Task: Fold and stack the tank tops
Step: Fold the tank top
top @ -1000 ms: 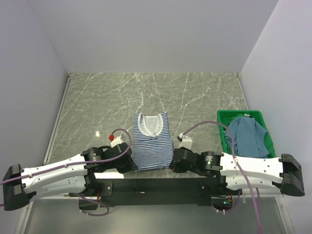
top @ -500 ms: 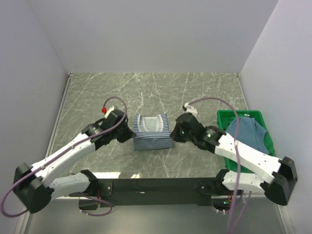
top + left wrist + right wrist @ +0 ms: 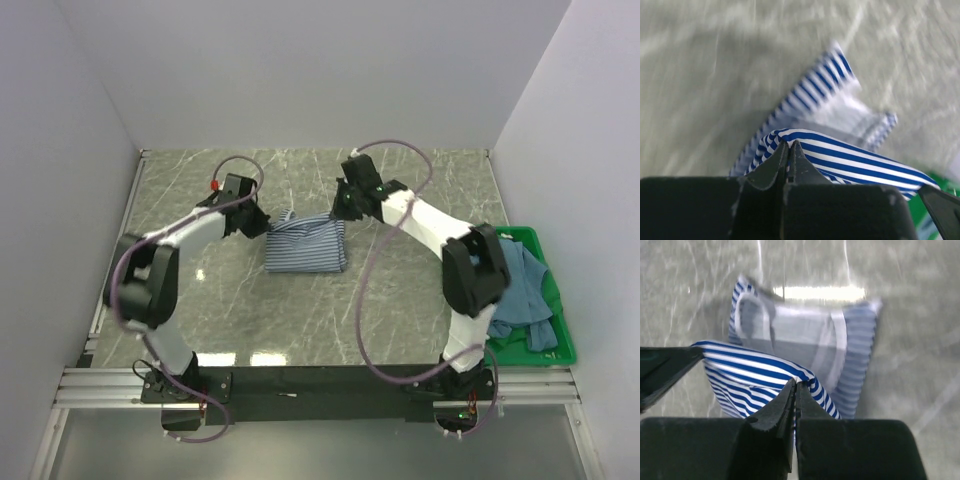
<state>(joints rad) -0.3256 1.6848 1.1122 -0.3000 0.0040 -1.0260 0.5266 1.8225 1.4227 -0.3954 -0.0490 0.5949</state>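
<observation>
- The striped tank top (image 3: 307,247) lies doubled over in the middle of the marbled table (image 3: 400,290), with its far edge lifted off the layer beneath.
- The left gripper (image 3: 262,224) has its jaws pressed together on the left end of that lifted edge — striped cloth bunches right at the tips.
- The right gripper (image 3: 343,210) is pinched just as tightly on the right end — the edge spans between the two.
- The teal tank top (image 3: 520,285) sits heaped in the green crate (image 3: 560,350) at the right, well apart from the striped one.
</observation>
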